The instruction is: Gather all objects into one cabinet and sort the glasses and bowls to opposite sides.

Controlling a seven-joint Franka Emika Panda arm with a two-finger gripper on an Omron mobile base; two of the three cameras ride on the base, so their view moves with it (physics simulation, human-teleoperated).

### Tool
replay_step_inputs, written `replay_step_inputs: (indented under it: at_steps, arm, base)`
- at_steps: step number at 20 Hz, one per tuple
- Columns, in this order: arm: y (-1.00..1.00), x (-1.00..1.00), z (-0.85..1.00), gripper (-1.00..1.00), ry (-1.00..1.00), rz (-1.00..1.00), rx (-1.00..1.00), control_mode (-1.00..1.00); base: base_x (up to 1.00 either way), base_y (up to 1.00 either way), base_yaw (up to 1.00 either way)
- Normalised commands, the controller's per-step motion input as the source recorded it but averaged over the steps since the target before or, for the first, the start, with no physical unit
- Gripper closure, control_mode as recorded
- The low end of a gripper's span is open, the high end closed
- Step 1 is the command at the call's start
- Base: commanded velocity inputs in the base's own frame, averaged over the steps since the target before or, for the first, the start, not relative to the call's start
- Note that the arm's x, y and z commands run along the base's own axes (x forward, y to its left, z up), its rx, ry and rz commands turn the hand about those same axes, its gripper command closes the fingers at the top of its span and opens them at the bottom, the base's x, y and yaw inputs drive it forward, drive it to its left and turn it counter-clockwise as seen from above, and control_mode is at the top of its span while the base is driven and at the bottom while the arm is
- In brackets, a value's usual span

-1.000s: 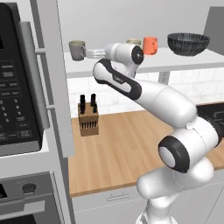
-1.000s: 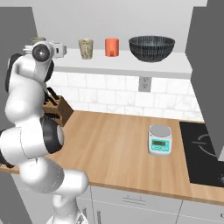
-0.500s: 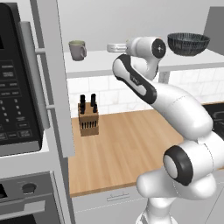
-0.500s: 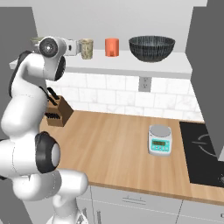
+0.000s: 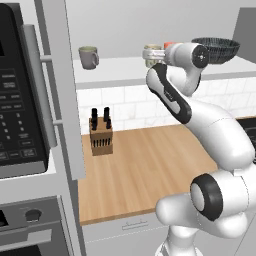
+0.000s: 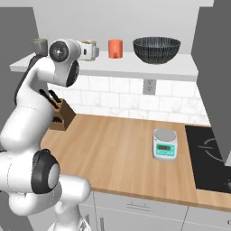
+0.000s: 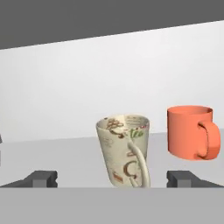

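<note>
The two-finger gripper (image 7: 112,179) is sitting spread wide in front of the beige patterned ceramic mug (image 7: 124,151), just left of the plain orange mug (image 7: 192,132). It's looking rigid, glossy and probably slippery, so I'd pinch across the body, not the thin handle.

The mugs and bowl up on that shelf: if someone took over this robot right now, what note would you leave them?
Gripper: open, fingertips short of the beige mug, nothing held.
On the cabinet board: grey mug far left, beige mug, orange mug beside it, black bowl at the right end.
Done: everything sits in one cabinet, bowl on its own side.
Left: probably bring the mugs together.
</note>
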Motion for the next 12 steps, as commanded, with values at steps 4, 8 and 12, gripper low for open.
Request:
replay_step_inputs:
  at_steps: [4,8,12]
  arm:
    - [-0.58,-0.11,0.00,-1.00,0.00,-0.03,0.00,-1.00]
    - [-0.52,-0.17,0.00,-1.00,0.00,-0.04,0.00,-1.00]
    - [-0.40,-0.13,0.00,-1.00,0.00,-0.04,0.00,-1.00]
  base:
    - [0.00,0.00,0.00]
    - [0.00,0.00,0.00]
    - [0.00,0.00,0.00]
